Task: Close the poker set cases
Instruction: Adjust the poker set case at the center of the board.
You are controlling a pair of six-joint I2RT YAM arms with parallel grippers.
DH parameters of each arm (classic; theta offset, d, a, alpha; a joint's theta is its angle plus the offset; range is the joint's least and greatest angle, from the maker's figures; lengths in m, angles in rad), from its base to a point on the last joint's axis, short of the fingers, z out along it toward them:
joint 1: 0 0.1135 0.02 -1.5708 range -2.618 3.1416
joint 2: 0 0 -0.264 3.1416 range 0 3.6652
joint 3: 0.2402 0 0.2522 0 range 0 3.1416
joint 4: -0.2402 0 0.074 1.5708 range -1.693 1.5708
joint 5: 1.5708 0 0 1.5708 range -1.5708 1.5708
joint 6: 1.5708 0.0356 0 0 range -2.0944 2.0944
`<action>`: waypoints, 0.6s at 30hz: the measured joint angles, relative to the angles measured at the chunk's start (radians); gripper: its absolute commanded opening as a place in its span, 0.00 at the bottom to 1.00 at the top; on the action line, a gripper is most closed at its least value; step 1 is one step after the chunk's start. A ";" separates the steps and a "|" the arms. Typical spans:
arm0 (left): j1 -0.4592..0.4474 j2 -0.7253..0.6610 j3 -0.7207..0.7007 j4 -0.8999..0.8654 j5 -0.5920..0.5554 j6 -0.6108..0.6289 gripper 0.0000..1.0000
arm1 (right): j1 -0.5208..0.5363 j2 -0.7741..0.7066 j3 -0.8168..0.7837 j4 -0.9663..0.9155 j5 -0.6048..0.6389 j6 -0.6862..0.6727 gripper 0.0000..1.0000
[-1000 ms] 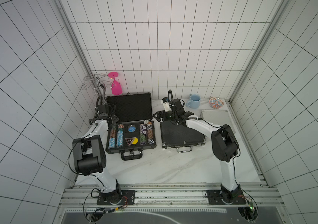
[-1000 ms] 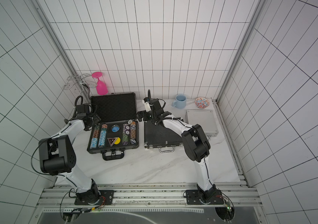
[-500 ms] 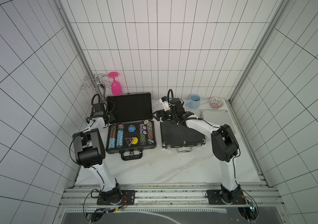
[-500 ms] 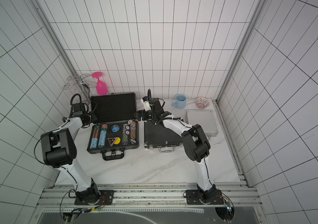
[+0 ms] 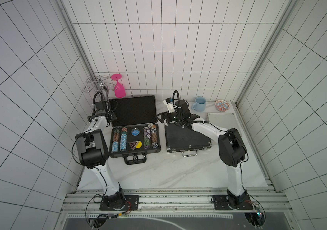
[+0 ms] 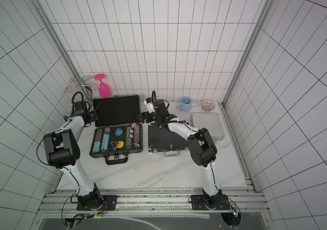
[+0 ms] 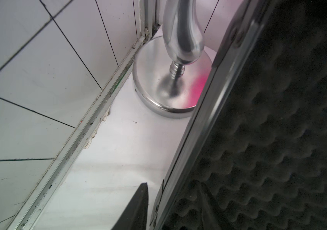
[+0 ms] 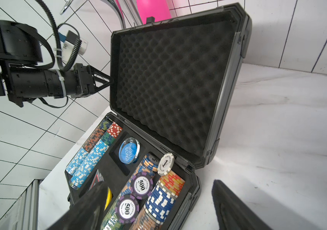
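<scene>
The large dark-grey poker set case [image 5: 134,155] lies open at the left with chips in its tray and its foam-lined lid [image 5: 133,111] upright. My left gripper [image 5: 111,117] [image 7: 172,185] is closing on the lid's left wall, one finger [image 7: 138,207] outside and the other on the foam. My right gripper [image 5: 161,117] [image 8: 158,209] hangs open by that case's right end, over the chips and the table. The medium black case [image 5: 184,139] with a silver handle and the small silver case [image 6: 206,125] lie shut to the right.
Behind the open lid, in the back left corner, stands a chrome rack [image 5: 97,83] with a pink glass [image 5: 118,88] hung on it. Its round base [image 7: 164,87] sits close to the lid. A blue mug [image 5: 199,103] and a patterned bowl [image 5: 222,105] are at the back right.
The left jaws have narrowed onto the lid's left wall, and that arm shifted slightly toward the back wall. The right gripper has barely moved and closed a little.
</scene>
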 measured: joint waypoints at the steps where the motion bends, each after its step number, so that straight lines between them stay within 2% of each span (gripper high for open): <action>1: 0.000 0.006 0.000 -0.001 0.001 0.000 0.38 | 0.000 -0.004 -0.001 0.002 -0.001 0.000 0.83; 5: -0.001 0.039 0.014 -0.004 0.000 0.005 0.31 | 0.000 -0.012 -0.002 0.007 -0.006 0.000 0.82; 8: -0.001 0.049 0.015 -0.004 0.002 0.008 0.21 | 0.000 -0.013 -0.007 0.014 -0.008 0.004 0.82; 12: -0.003 0.050 0.017 -0.002 0.003 0.009 0.17 | 0.000 -0.013 -0.020 0.015 -0.014 0.011 0.81; 16: -0.003 0.050 0.017 -0.003 -0.001 0.074 0.00 | 0.000 -0.013 -0.024 0.017 -0.018 0.014 0.81; 18: -0.003 0.050 0.017 -0.002 -0.001 0.086 0.00 | 0.000 -0.013 -0.029 0.021 -0.018 0.015 0.81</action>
